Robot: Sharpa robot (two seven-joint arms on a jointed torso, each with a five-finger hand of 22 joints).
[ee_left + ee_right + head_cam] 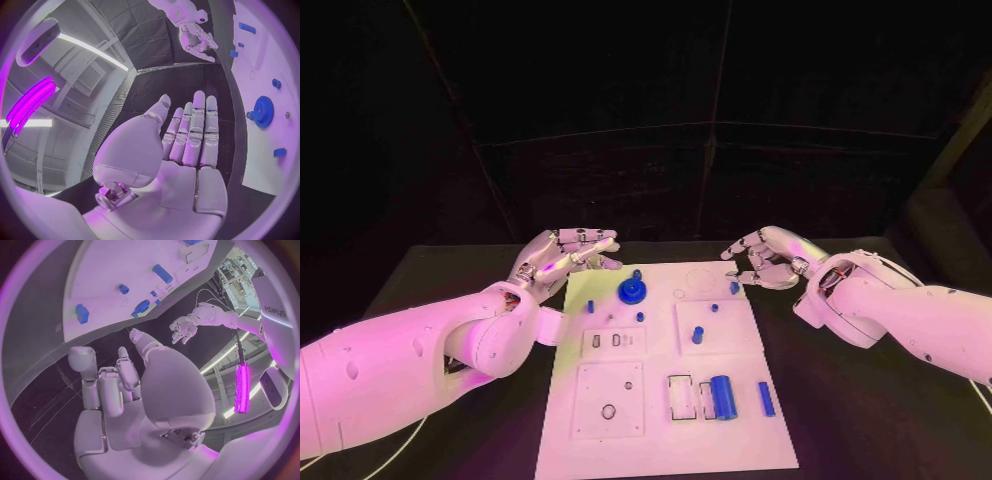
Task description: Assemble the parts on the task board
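The board point(668, 440) looks like smooth matt white plastic, the gear point(633, 291) glossy blue plastic; each robot hand point(567, 252) has pale plastic shells; the table point(877, 420) is matt black.

A black worktop point(877, 420) stands before dark curtain panels point(718, 90) with a thin seam running across them. In the wrist views, a bright strip light point(94, 46) crosses a pale ceiling, a glowing magenta tube point(241, 388) hangs upright, and a slatted vent point(87, 77) sits in the ceiling.
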